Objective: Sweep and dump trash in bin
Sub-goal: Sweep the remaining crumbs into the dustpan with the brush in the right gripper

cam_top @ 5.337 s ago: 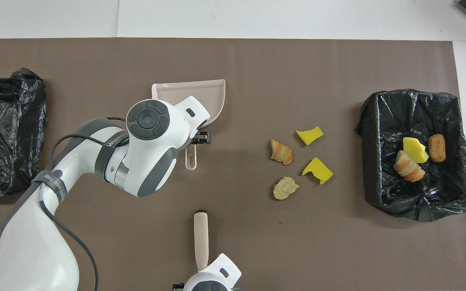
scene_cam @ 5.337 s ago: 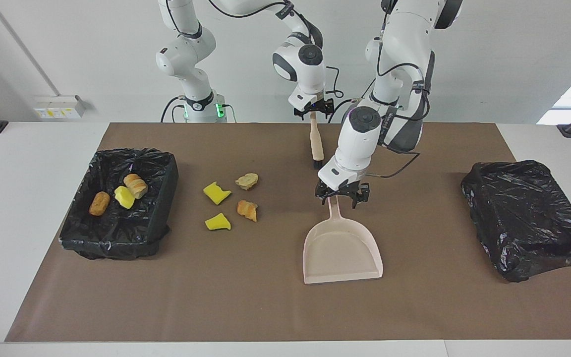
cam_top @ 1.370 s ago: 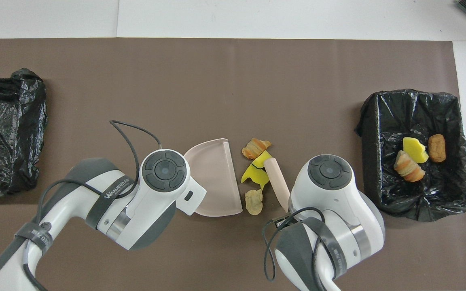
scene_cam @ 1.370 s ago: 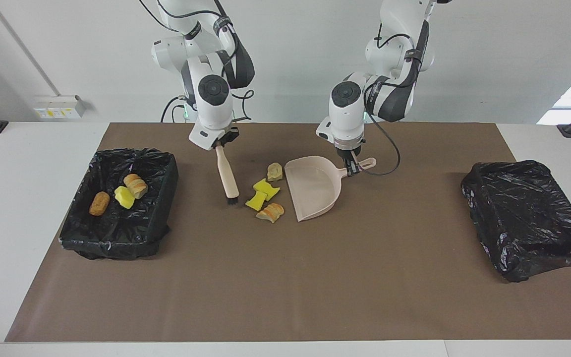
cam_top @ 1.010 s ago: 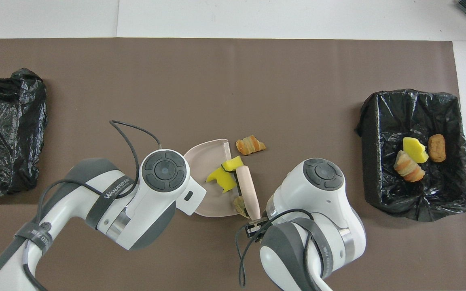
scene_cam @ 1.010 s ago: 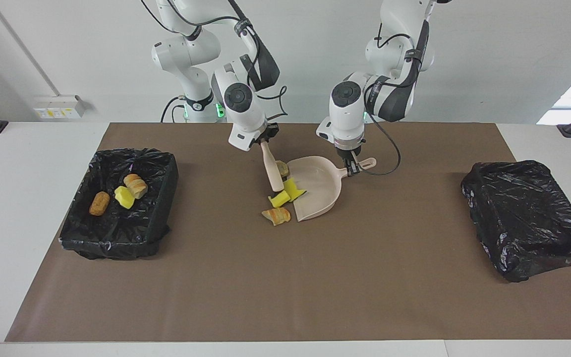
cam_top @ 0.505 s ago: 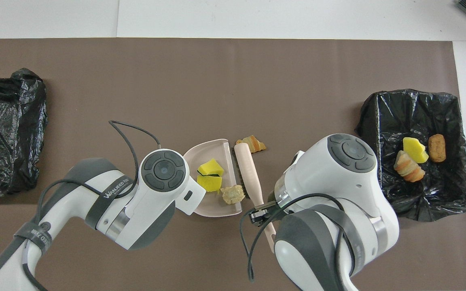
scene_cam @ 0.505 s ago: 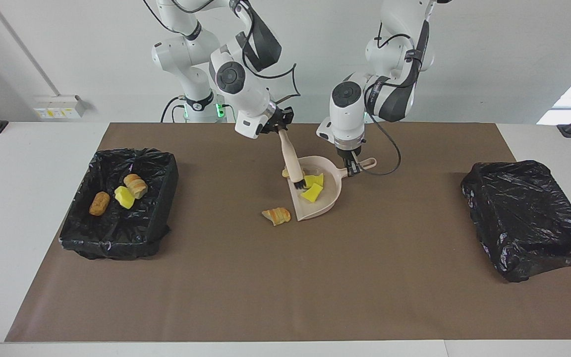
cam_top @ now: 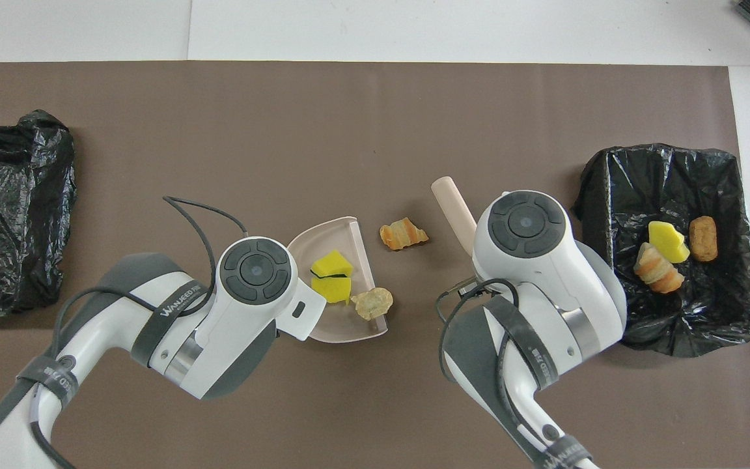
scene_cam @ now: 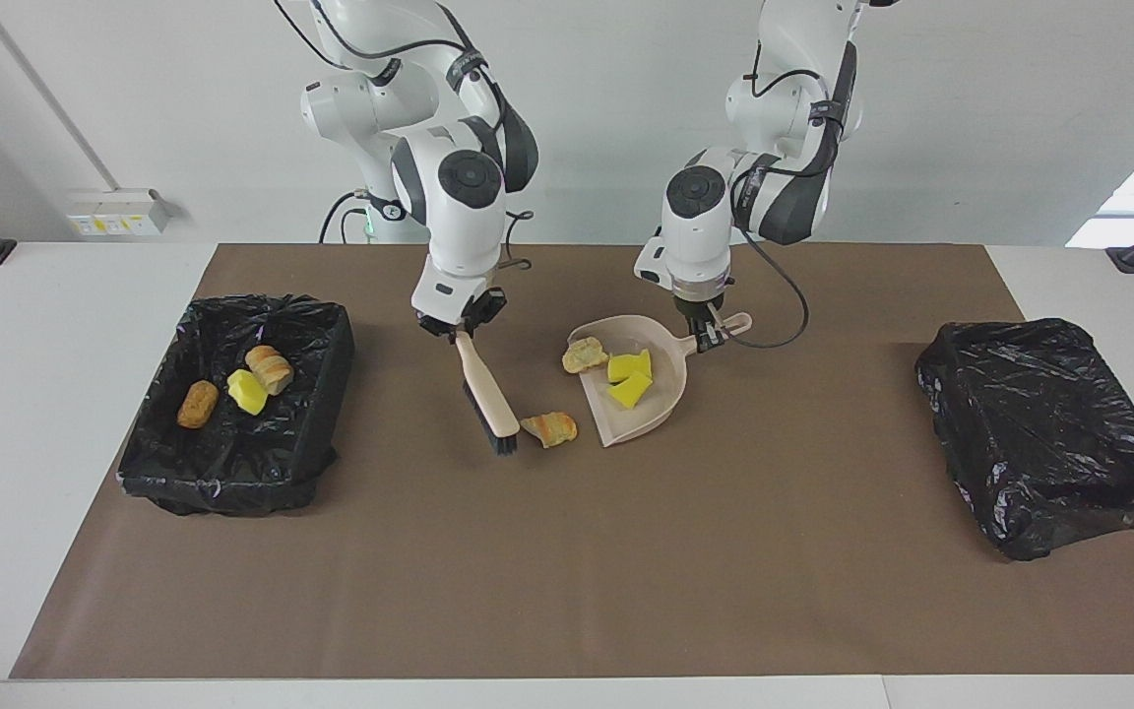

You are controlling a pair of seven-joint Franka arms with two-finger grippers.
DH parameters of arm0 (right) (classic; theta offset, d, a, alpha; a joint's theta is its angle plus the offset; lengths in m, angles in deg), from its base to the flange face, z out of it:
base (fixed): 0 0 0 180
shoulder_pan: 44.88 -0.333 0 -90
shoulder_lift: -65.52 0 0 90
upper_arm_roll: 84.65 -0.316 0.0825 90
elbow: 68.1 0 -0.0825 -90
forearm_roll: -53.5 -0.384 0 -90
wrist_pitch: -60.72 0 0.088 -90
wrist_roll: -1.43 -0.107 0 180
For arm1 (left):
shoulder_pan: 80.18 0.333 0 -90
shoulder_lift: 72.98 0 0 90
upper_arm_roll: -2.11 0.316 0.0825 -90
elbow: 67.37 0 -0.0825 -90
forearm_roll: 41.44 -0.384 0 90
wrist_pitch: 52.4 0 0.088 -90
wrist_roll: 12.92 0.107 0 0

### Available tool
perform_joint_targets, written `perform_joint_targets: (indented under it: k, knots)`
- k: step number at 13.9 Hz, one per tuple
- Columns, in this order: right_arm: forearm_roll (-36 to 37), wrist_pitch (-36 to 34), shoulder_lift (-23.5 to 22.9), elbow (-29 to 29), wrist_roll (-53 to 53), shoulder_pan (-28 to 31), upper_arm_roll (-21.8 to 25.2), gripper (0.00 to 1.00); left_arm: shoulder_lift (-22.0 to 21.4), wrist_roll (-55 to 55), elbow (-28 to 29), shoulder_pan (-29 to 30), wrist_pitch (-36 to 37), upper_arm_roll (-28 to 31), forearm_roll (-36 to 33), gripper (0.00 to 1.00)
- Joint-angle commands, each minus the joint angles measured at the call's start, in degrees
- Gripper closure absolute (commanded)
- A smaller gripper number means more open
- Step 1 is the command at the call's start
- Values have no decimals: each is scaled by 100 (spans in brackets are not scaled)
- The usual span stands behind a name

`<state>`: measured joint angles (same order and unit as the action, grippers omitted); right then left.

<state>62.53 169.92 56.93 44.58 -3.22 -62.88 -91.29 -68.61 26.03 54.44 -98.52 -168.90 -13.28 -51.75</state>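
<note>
Pinching the brush (scene_cam: 488,397) in the right gripper (scene_cam: 456,328) and the dustpan (scene_cam: 661,409) handle in the left gripper (scene_cam: 703,335), the robot faces light, springy trash (scene_cam: 549,427) mid-mat, just beside the pan's lip, best nudged broadside, not grabbed.

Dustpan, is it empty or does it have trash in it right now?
Not empty. The dustpan holds two yellow sponge chunks, with a tan lump at its open edge. One bread-like piece lies outside on the mat.
</note>
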Motion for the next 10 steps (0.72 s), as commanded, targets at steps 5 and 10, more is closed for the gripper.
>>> perform_joint_targets:
  k: [5, 10]
  knots:
    - [-1900, -381, -118, 253, 182, -643, -118, 100, -173, -159, 203, 59, -127, 1, -68, 100]
    - [-3336, -715, 128, 272, 202, -872, -118, 100, -164, -116, 203, 59, -162, 1, -68, 100]
